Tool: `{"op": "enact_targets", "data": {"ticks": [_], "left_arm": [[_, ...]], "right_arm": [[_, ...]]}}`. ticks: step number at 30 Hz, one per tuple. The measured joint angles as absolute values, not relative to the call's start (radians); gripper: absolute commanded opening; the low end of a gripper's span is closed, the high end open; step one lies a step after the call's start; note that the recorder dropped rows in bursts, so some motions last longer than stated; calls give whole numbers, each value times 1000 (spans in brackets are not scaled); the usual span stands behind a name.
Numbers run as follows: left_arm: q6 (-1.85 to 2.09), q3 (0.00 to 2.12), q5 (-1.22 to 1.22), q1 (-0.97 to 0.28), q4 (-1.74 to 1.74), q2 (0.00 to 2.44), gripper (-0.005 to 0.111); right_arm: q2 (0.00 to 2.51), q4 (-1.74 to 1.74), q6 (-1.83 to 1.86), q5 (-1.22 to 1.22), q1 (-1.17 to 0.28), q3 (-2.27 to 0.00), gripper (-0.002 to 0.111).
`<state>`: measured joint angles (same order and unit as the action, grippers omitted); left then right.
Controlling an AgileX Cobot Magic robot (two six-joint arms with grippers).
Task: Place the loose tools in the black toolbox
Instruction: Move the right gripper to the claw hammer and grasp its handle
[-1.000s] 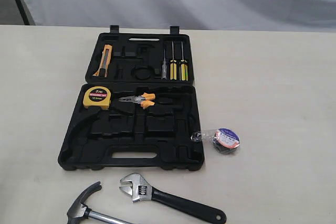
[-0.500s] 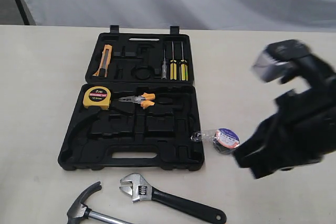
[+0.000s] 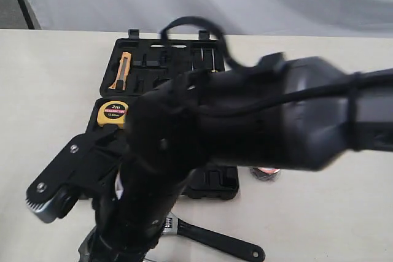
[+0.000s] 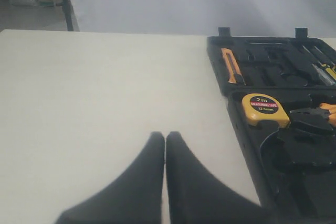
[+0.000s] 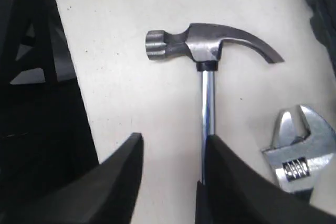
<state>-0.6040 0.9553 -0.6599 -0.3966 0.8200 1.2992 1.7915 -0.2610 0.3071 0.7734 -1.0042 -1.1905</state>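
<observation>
On the pale tabletop, outside the case, the claw hammer (image 5: 207, 77) lies flat, its steel shaft running back toward the right gripper (image 5: 173, 148). That gripper's fingers stand apart and hold nothing, and the shaft sits at the inner edge of one finger (image 5: 231, 182) rather than midway in the gap. Just beside the hammer, not touching it, lies the head of the adjustable wrench (image 5: 298, 157). The tape roll (image 3: 265, 173) peeks out past the arm near the black toolbox (image 3: 212, 189), which lies open with the yellow tape measure (image 4: 264, 109) seated in it. The left gripper (image 4: 165, 136) hangs over bare table beside the case, fingers pressed together and empty. The step in hand looks like grasping the hammer. I would shift sideways until the shaft is centred, come straight down, and close on the steel near the head. That end is heavy, so a hold far back would likely let it droop or twist. Keep clear of the wrench.
</observation>
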Motion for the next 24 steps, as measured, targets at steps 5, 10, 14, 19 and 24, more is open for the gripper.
{"op": "enact_targets", "data": {"ticks": [5,10,14,19,24], "left_arm": [[-604,955,-660,-397,820,1299,1],[-604,955,-660,-397,820,1299,1],[-604,955,-660,-397,820,1299,1],[-604,955,-660,-397,820,1299,1],[-604,955,-660,-397,820,1299,1]], "right_arm": [[1906,-198,276,789,-1036,-1265,47],[1975,-150,257,749,-1039,-1278,47],[2016,-137,255,725,-1039,-1278,46],[2054,-105,281,710,-1040,-1287,10],[2051,-84,364,837,-1040,-1344,-1]]}}
